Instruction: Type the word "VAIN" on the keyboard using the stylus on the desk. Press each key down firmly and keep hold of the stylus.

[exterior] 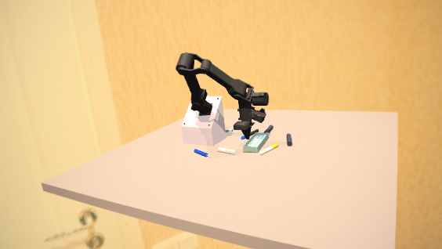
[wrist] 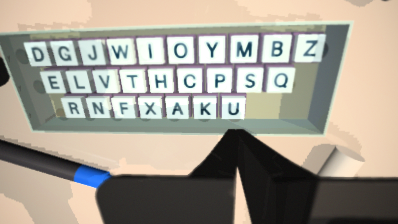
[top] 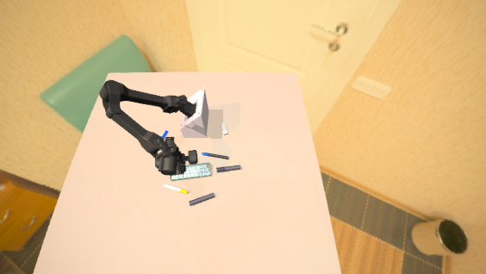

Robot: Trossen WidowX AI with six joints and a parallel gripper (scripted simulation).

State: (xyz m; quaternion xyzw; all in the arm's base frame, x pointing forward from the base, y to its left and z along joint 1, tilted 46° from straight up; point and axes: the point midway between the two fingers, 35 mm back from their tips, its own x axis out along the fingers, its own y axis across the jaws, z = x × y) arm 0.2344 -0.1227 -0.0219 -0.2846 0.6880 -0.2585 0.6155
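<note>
My gripper point(exterior: 247, 137) point(wrist: 235, 136) is shut and empty, fingers pointing down, tips just off the keyboard's robot-side edge, close to the U key in the wrist view. The pale green keyboard point(top: 199, 171) point(exterior: 256, 142) point(wrist: 175, 126) has white lettered keys; V, A, I and N all show. Several pen-like things lie on the desk; I cannot tell which is the stylus. A black pen with a blue end point(top: 219, 156) point(wrist: 40, 160) lies on the robot's side of the keyboard. A white pen point(exterior: 226, 150) point(wrist: 340, 161) lies near the keyboard's Z end.
Dark markers point(top: 229, 168) point(top: 202, 199) lie past the D end and on the far side. A white and yellow pen point(top: 176, 189) point(exterior: 269, 149) lies beyond the keyboard. A blue pen point(top: 165, 133) point(exterior: 201, 153) and a small white block point(top: 224, 129) lie near the robot's base.
</note>
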